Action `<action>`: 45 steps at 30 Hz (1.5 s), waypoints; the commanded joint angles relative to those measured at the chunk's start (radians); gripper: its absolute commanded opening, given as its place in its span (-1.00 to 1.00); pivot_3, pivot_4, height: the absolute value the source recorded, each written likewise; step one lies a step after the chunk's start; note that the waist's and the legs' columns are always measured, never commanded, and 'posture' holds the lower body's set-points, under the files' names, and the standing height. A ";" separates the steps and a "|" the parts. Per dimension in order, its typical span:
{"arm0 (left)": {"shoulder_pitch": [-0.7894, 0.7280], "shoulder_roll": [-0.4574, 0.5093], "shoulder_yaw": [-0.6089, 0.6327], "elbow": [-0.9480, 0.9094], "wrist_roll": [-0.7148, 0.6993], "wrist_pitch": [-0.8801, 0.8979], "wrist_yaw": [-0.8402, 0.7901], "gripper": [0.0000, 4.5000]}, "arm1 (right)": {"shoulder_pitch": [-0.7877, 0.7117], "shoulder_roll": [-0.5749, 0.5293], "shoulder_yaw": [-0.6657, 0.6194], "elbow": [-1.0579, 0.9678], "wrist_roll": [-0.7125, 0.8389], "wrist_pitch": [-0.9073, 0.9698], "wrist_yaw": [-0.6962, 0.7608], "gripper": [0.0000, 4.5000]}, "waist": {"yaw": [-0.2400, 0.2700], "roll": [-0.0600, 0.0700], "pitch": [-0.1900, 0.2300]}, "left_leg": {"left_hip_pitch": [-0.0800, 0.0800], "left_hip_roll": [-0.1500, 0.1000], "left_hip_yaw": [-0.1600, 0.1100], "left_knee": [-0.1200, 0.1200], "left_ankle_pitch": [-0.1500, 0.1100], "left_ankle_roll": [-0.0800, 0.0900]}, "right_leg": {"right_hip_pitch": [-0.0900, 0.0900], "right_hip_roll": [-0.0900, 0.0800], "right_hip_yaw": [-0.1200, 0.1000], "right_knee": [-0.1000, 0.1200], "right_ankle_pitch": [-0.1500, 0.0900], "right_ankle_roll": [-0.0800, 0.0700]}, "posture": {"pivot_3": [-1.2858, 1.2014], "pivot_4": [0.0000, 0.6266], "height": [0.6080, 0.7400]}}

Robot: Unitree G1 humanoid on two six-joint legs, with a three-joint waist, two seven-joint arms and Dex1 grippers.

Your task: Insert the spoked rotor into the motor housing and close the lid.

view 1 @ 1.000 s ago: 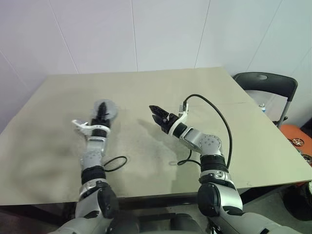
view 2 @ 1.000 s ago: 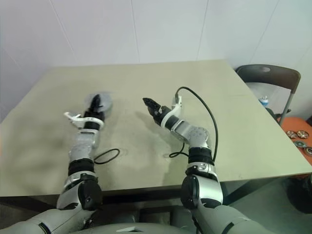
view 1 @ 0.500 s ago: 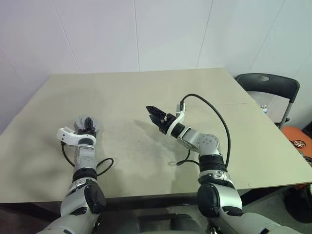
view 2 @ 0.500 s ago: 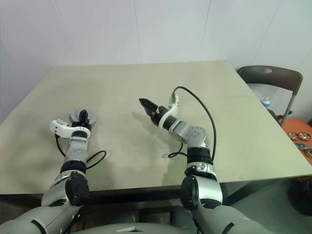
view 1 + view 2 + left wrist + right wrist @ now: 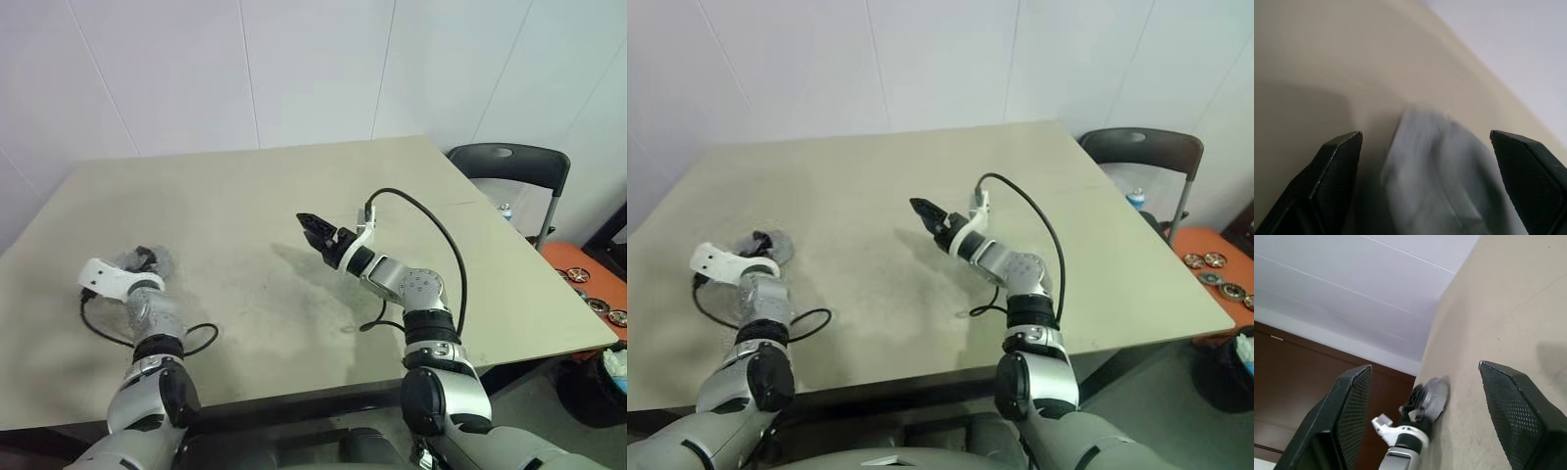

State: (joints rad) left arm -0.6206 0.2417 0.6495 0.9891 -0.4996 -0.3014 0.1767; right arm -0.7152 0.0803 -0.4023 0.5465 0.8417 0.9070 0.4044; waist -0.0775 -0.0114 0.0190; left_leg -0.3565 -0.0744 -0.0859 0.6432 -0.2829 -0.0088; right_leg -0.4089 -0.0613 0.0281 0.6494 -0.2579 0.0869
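Left tool (image 5: 1425, 161) gapes wide around a blurred grey round part (image 5: 1435, 171), lower left of frame; right tool (image 5: 1427, 411) hangs open mid-worktop (image 5: 294, 196).

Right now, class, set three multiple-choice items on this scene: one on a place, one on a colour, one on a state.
1. Where is the grey round part?
A. Near the table's left edge, by the left gripper
B. At the table's middle
C. On the chair

2. What colour is the chair?
A. Red
B. Black
C. White

3. The right gripper is:
A. Shut on the part
B. Open and empty
C. Shut on a cable

Answers: 1 A, the part sits just ahead of the left gripper at that edge. 2 B, its seat and back are black. 3 B, its fingers stand apart with nothing between.
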 commanded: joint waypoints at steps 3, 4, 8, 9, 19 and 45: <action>0.023 0.018 -0.042 -0.104 0.084 -0.029 0.100 0.98 | -0.023 0.004 0.027 0.005 -0.009 -0.014 0.029 0.62 | 0.018 -0.001 0.000 | -0.001 -0.001 0.000 0.001 0.000 0.000 | 0.000 -0.001 0.000 0.000 0.000 0.000 | 0.03 -1.00 1.00; 0.025 0.016 -0.050 -0.129 0.087 -0.025 0.090 0.98 | -0.023 0.004 0.028 0.006 -0.010 -0.015 0.032 0.62 | 0.023 -0.002 0.000 | -0.002 -0.002 0.000 0.002 0.000 0.000 | 0.000 -0.001 0.000 0.000 0.000 0.000 | 0.03 -1.00 1.00; 0.036 0.011 -0.128 -0.249 0.076 -0.022 -0.123 0.98 | -0.019 -0.002 0.047 -0.001 -0.023 -0.027 0.053 0.62 | 0.045 -0.003 0.000 | -0.003 -0.002 -0.001 0.003 0.000 0.000 | 0.000 -0.002 -0.002 -0.001 0.000 0.000 | 0.03 -1.00 1.00; 0.044 0.015 -0.176 -0.285 0.092 -0.025 -0.214 0.98 | -0.013 -0.006 0.065 -0.014 -0.038 -0.038 0.063 0.62 | 0.048 -0.003 0.000 | -0.003 -0.002 -0.001 0.003 0.000 0.000 | 0.000 -0.002 -0.002 -0.002 0.000 0.000 | 0.03 -1.00 1.00; 0.216 0.022 -0.519 -0.616 0.122 0.138 -0.754 0.98 | 0.057 -0.116 0.338 -0.159 -0.323 -0.277 0.170 0.62 | 0.049 -0.001 0.000 | -0.004 -0.002 0.000 0.002 -0.001 0.000 | 0.000 -0.002 -0.001 -0.003 0.001 0.000 | 0.03 -1.00 1.00; 0.366 0.000 -0.580 -0.827 0.117 0.270 -0.836 1.00 | 0.122 -0.221 0.390 -0.210 -0.491 -0.496 0.179 1.00 | 0.066 -0.001 0.001 | -0.001 -0.001 0.000 0.002 -0.001 0.001 | 0.002 -0.001 -0.001 -0.004 0.001 -0.001 | 0.03 -1.00 1.00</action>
State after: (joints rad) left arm -0.2437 0.2385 0.0631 0.2006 -0.3738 -0.0276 -0.6509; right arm -0.5865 -0.1438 0.0082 0.3904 0.3344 0.4301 0.5738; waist -0.0112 -0.0119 0.0205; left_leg -0.3576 -0.0756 -0.0864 0.6456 -0.2837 -0.0082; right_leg -0.4066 -0.0625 0.0268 0.6455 -0.2572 0.0860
